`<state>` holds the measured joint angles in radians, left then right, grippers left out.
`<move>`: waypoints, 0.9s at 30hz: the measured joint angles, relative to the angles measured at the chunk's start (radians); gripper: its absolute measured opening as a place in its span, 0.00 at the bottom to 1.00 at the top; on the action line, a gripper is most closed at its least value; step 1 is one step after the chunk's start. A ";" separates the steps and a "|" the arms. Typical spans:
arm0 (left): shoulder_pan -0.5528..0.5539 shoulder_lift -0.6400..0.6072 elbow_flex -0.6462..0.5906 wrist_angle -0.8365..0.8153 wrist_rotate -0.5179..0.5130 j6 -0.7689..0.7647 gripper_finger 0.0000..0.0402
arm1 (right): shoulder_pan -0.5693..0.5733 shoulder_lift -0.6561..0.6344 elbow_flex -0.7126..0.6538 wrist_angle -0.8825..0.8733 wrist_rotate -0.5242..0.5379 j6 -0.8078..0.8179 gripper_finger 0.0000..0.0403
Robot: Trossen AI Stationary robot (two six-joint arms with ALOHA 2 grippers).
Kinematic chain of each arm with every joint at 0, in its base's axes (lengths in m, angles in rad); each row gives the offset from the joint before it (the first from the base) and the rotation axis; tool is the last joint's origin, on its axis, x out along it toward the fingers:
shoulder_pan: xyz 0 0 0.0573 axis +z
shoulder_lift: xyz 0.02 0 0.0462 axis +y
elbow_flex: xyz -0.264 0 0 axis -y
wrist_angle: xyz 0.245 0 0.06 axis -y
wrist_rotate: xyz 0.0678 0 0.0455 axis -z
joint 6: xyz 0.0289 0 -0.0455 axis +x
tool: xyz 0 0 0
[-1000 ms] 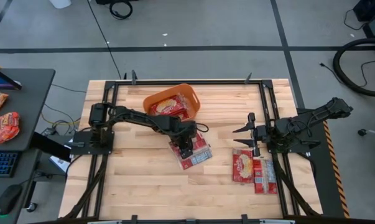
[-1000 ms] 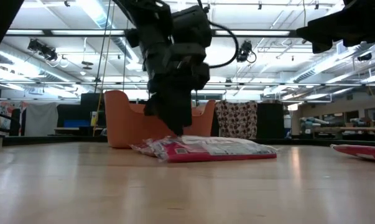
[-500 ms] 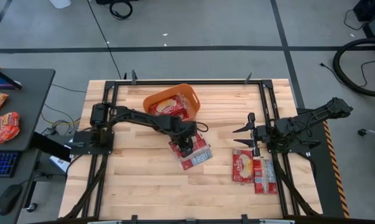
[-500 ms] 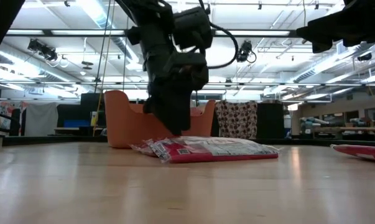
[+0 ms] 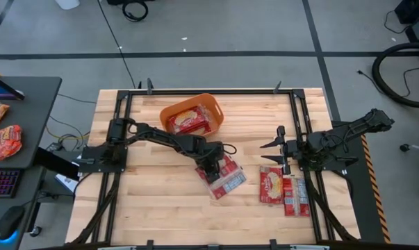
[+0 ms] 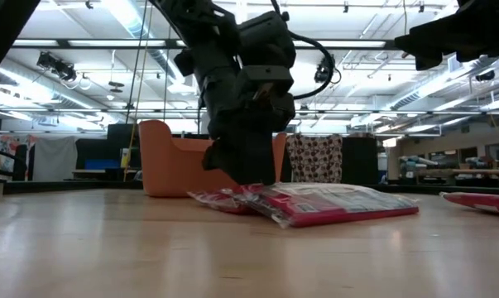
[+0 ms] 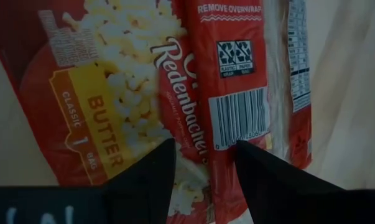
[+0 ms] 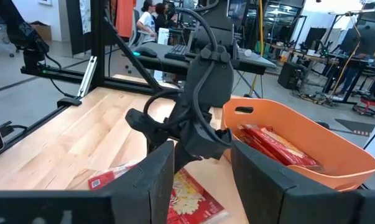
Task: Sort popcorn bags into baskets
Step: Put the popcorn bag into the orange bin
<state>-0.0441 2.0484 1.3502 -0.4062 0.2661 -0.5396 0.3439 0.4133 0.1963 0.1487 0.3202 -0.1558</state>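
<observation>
Two overlapping red popcorn bags [image 5: 226, 179] lie flat on the table's middle; in the left wrist view one shows its butter label [image 7: 81, 93] and the other its barcode [image 7: 243, 81]. My left gripper [image 5: 209, 167] stands over them, pointing down, open [image 7: 204, 149]. The orange basket [image 5: 216, 111] sits toward the far edge with red bags [image 5: 188, 119] inside. Two more bags [image 5: 272, 186] [image 5: 296, 196] lie flat near the right. My right gripper [image 5: 269, 151] waits open at the right side, just beyond these two bags. My left gripper comes at the overlapping bags from above, pointing down, fingers apart. Its fingertips [image 6: 249, 180] meet the bags' upper faces where the barcode bag's edge [image 7: 206, 134] overlaps the butter-label bag. Both bags lie on the table. No wrapper is pinched between the fingers.
Black frame rails [image 5: 299, 132] run along the table's left and right sides. Bare wood [image 5: 153, 201] lies toward the near edge. A side desk [image 5: 21, 118] with more packets stands off the table's left. People show far off in the room beyond the basket.
My left gripper has moved toward the table's right and a little toward the near edge, staying low. The two bags under it have slid along the table with it and turned slightly, lying now farther from the basket.
</observation>
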 joint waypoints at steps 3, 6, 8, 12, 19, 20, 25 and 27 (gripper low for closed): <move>-0.007 0.003 -0.001 0.038 0.008 -0.013 0.43 | 0.000 0.009 0.000 -0.018 -0.015 0.021 0.41; -0.015 0.003 -0.002 0.059 0.002 -0.018 0.43 | 0.000 0.060 0.000 0.000 -0.050 0.030 0.41; -0.018 0.003 -0.002 0.061 -0.002 -0.017 0.43 | 0.000 0.118 0.000 0.035 -0.052 0.029 0.41; -0.017 0.003 -0.002 0.060 -0.001 0.003 0.43 | 0.012 0.259 0.000 0.131 -0.057 0.051 0.41; -0.015 0.003 -0.002 0.070 -0.004 0.086 0.43 | 0.119 0.491 0.001 0.240 0.036 0.157 0.41; -0.015 0.003 -0.002 0.074 -0.009 0.102 0.43 | 0.138 0.521 0.001 0.242 0.066 0.175 0.41; -0.017 0.003 -0.002 0.111 -0.064 0.162 0.43 | 0.214 0.664 0.001 0.280 0.173 0.280 0.41; -0.016 0.003 -0.002 0.124 -0.095 0.193 0.43 | 0.236 0.723 0.015 0.278 0.193 0.317 0.41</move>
<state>-0.0601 2.0514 1.3483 -0.2819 0.1715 -0.3461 0.5795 1.1366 0.2113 0.4271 0.5129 0.1612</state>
